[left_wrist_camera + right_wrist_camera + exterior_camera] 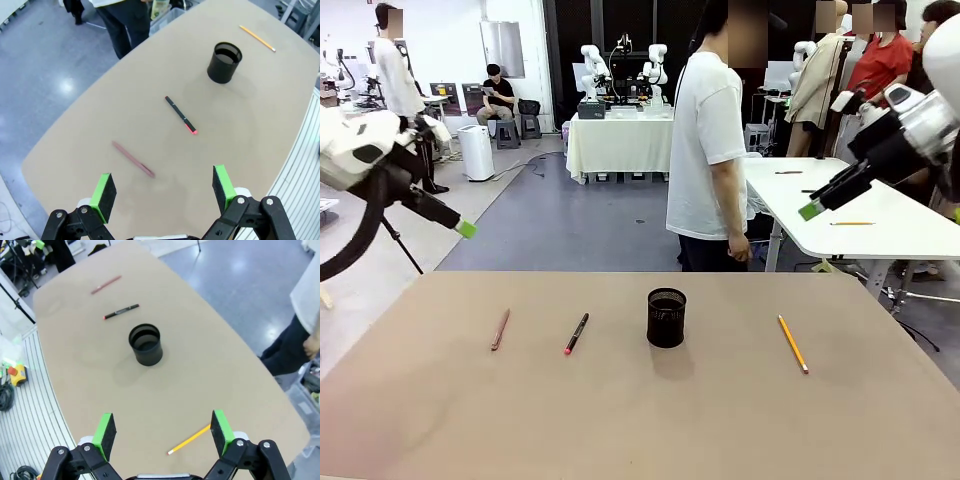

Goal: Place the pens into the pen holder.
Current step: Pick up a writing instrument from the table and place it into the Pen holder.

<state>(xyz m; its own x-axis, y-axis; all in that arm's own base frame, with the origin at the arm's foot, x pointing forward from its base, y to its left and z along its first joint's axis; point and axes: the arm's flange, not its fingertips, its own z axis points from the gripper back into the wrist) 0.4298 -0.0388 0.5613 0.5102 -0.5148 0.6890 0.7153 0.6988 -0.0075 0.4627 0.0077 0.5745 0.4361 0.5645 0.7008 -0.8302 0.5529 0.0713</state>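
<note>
A tan table [440,420] spans the foreground. At its far edge a person [705,130] in a white T-shirt and dark trousers stands turned sideways. Beside that person, toward picture right, a white table [905,240] carries a few slim sticks. Farther back on the grey floor [570,215] are a cloth-draped table [620,145], a white boxy appliance [475,152] and a seated person [500,95] in black. The right wrist view shows a red button [13,371] on a yellow base beside the tan table
</note>
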